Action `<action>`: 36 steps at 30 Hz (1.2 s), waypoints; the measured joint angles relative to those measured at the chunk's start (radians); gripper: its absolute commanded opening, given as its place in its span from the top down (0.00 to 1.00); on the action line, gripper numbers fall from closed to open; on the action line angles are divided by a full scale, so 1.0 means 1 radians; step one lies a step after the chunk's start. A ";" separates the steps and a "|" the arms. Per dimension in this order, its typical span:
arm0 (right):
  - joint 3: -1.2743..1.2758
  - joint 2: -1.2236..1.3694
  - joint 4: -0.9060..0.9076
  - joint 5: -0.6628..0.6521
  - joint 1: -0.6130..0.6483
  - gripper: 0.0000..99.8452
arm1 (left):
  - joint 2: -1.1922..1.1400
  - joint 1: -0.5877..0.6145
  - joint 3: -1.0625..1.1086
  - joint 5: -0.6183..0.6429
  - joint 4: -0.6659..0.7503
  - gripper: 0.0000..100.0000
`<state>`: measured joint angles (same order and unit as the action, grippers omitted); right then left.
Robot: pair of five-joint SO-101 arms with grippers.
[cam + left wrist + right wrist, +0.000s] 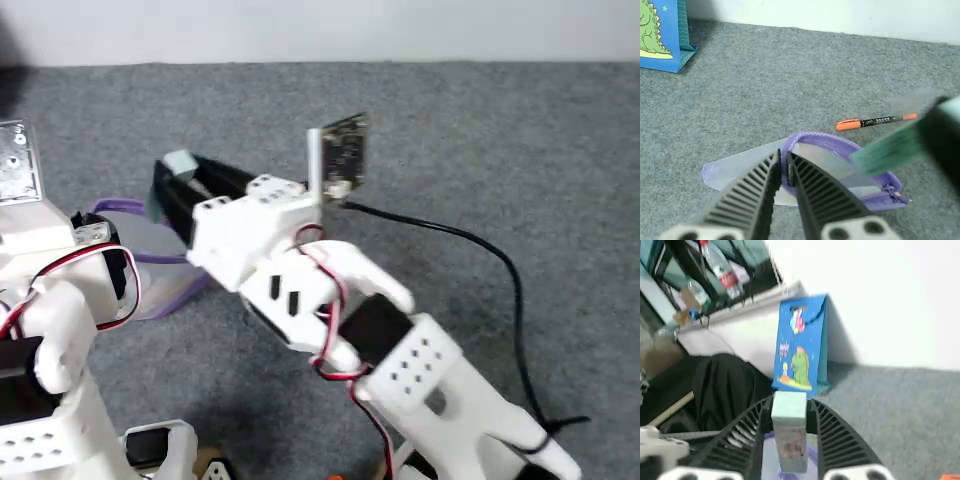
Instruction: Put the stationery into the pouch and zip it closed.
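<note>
The mesh pouch (740, 169), clear with a purple zip rim, lies flat on the grey worktop (520, 150). In the high view it sits at about 9 o'clock from the middle (160, 272), partly under the two arms. Its mouth gapes open in a purple loop.

The left hand (784, 156) has its ribbed black jaws pressed together on the near part of that purple rim, pinching the pouch's edge.

The right hand (790, 402) is clamped on a mint-green eraser (789, 435), which stands upright between the jaws with its printed sleeve at the lower end. In the high view this hand (172, 178) points toward 10 o'clock, and the eraser (178, 160) pokes out of its tip, at 12 o'clock from the pouch. Seen from the left wrist, the eraser (890, 147) hangs blurred over the far end of the pouch's open mouth. A strip of the purple rim (812, 455) shows beneath it in the right wrist view.

An orange-capped pen (875, 121) lies on the worktop beyond the pouch, apart from it.

A blue gift bag with a dinosaur (802, 345) stands at the worktop's far edge against the white wall. A black cable (480, 250) runs from the right arm's wrist camera board (340, 155) toward 5 o'clock.
</note>
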<state>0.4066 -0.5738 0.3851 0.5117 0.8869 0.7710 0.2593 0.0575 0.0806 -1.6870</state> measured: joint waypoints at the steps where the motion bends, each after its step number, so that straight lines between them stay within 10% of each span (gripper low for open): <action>1: 0.000 0.020 0.000 0.000 0.011 0.99 | 0.000 0.000 0.000 0.000 0.000 0.99; 13: -0.003 0.170 0.049 -0.002 0.049 0.73 | 0.000 0.000 0.000 0.000 0.000 0.99; 25: -0.098 0.044 0.249 -0.011 -0.038 0.99 | 0.000 0.000 0.017 0.000 0.015 0.99; 36: -0.189 0.169 0.368 -0.293 -0.316 0.97 | 0.000 0.000 0.021 0.000 0.020 0.99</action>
<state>0.2179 -0.4051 0.7534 0.2186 0.5708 0.7710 0.2593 0.0790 0.0806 -1.6671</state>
